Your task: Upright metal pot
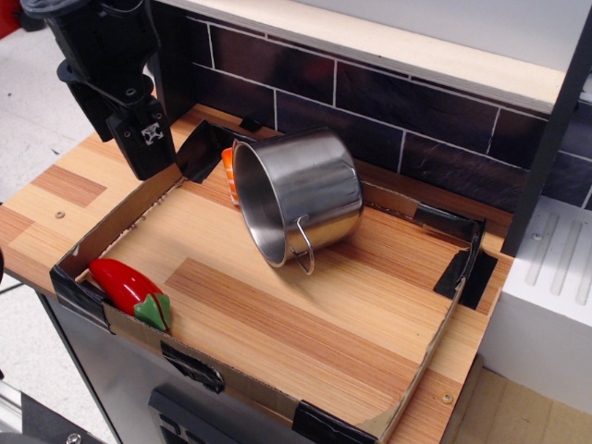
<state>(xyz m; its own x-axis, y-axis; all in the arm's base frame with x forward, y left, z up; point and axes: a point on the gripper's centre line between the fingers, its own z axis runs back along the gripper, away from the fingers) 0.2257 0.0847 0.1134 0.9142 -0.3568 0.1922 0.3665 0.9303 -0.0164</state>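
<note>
The metal pot is shiny steel and lies tipped on its side near the back middle of the wooden board. Its open mouth faces left and toward the front. One thin wire handle hangs at its lower front; the other handle is hidden. My gripper is black and hangs at the back left corner. It is well to the left of the pot, apart from it and holding nothing visible. Its fingers blend into the dark body, so their spacing does not show.
A low cardboard rim patched with black tape surrounds the board. An orange toy sits just behind the pot's left rim. A red toy pepper with a green stem lies at the front left corner. A dark tiled wall stands behind, and a white unit stands at the right.
</note>
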